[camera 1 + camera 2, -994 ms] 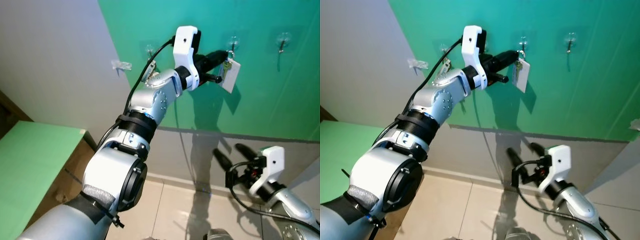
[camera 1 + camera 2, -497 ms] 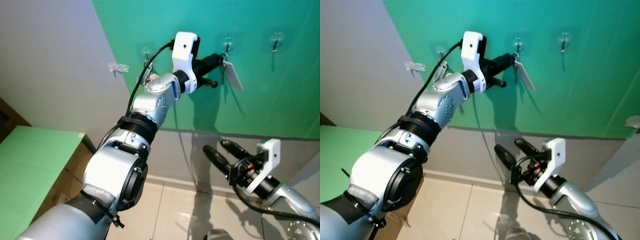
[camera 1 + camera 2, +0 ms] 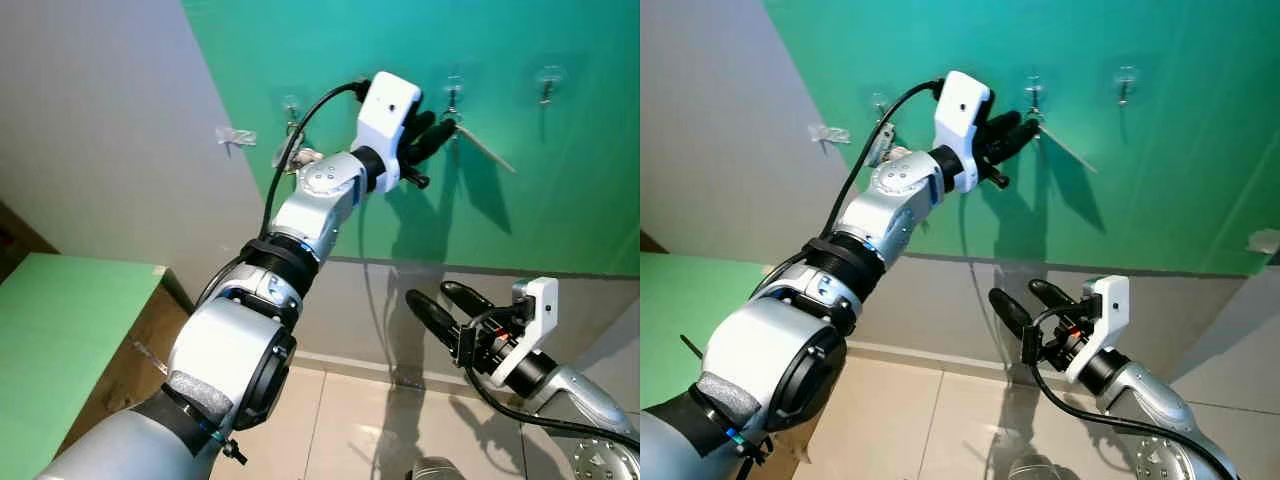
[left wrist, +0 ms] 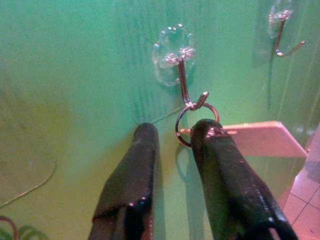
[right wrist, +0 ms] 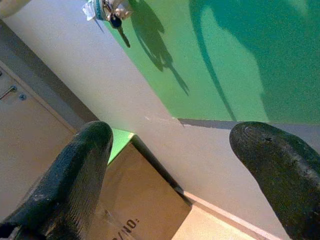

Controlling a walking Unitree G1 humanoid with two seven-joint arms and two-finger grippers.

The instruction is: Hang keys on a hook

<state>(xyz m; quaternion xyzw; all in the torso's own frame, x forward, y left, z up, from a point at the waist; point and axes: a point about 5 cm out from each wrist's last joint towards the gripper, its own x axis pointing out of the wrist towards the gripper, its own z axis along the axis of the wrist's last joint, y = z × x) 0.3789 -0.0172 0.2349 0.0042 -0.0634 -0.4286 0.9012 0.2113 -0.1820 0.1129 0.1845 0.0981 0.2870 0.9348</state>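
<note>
Keys (image 4: 197,122) now threaded by the ring onto the hook (image 4: 181,80), just past the left gripper (image 4: 172,132) fingertips, white tag swung out sideways instead of hanging flat. Fingers parted slightly, astride the ring, gripping nothing; release apparently done. Right gripper (image 3: 440,305) low, fingers spread wide, empty.

The white tag (image 4: 250,139) is partly hidden behind the left fingers (image 4: 220,165).

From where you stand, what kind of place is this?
Probably an entryway or hallway corner of a home. A green wall carries a row of clear stick-on hooks, a key ring hangs on one, and a tiled floor lies below.
</note>
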